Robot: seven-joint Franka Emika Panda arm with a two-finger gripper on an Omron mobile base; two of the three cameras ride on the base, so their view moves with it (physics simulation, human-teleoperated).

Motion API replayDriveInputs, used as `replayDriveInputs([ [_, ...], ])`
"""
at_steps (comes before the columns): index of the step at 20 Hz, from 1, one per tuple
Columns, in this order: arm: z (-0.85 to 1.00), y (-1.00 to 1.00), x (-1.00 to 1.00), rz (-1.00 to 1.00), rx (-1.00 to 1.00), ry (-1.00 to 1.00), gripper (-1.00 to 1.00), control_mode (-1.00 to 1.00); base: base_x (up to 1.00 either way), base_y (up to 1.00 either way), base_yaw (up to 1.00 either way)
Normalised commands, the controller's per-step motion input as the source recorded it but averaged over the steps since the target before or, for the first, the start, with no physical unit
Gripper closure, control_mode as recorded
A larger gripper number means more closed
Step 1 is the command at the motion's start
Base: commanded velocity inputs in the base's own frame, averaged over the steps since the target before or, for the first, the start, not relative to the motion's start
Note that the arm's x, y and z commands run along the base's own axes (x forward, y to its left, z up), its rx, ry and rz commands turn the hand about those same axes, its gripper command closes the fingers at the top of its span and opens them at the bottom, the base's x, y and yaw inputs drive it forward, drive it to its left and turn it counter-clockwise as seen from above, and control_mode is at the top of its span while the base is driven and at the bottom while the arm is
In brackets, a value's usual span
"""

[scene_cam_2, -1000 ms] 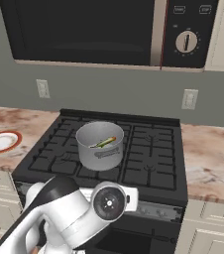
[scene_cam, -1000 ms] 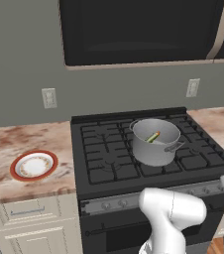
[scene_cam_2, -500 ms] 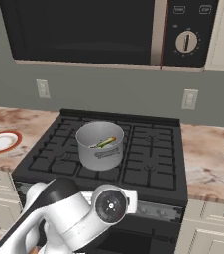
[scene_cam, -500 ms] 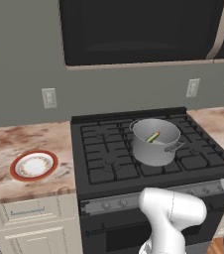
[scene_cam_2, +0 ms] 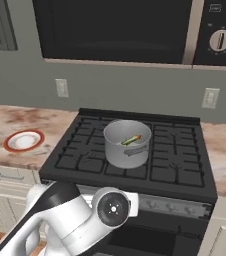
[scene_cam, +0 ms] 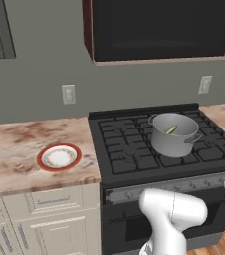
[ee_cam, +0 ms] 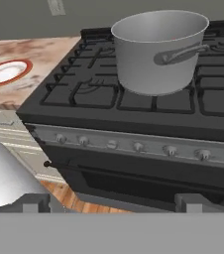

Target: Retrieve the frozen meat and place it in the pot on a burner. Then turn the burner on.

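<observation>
The brushed-steel pot point(scene_cam: 173, 135) point(scene_cam_2: 127, 144) point(ee_cam: 157, 52) stands on the black grate of a front burner point(ee_cam: 148, 99) of the stove. Inside it lies the frozen meat point(scene_cam: 171, 130) point(scene_cam_2: 131, 140), a slim greenish-yellow piece leaning on the pot's wall; in the hand view the pot's side hides it. My gripper point(ee_cam: 113, 203) is open, low in front of the stove's control panel, with nothing between its fingertips point(ee_cam: 34, 201). It sits below and in front of the pot, well apart from it.
Several knobs point(ee_cam: 138, 147) run along the stove's front panel above the oven door handle. A red-rimmed white plate point(scene_cam: 58, 157) point(scene_cam_2: 23, 141) point(ee_cam: 5, 72) sits on the marble counter left of the stove. A microwave point(scene_cam_2: 115, 30) hangs overhead.
The whole scene has shifted to the right in both base views, so the camera has moved. The pot and the meat in it stay where they were on the stove.
</observation>
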Motion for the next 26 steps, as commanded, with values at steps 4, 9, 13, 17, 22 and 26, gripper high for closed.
replayDriveInputs([
  [4, 0.00, 0.00, 0.00, 0.00, 0.00, 0.00, -1.00, 1.00, -0.28, 0.67, -0.04],
  [9, 0.00, 0.00, 0.00, 0.00, 0.00, 0.00, -1.00, 1.00, -0.32, 0.29, -0.07],
  [13, 0.00, 0.00, 0.00, 0.00, 0.00, -0.01, -1.00, -1.00, -0.06, 0.03, -0.02],
  [17, -0.08, -0.04, 0.01, 0.00, 0.00, -0.04, -1.00, -1.00, 0.00, 0.00, 0.00],
  [22, -0.55, -0.86, 0.08, 0.01, 0.02, -0.18, -1.00, -1.00, 0.00, 0.00, 0.00],
  [26, -1.00, -0.91, 0.14, 0.00, -0.05, -0.06, -1.00, -1.00, 0.00, 0.00, 0.00],
])
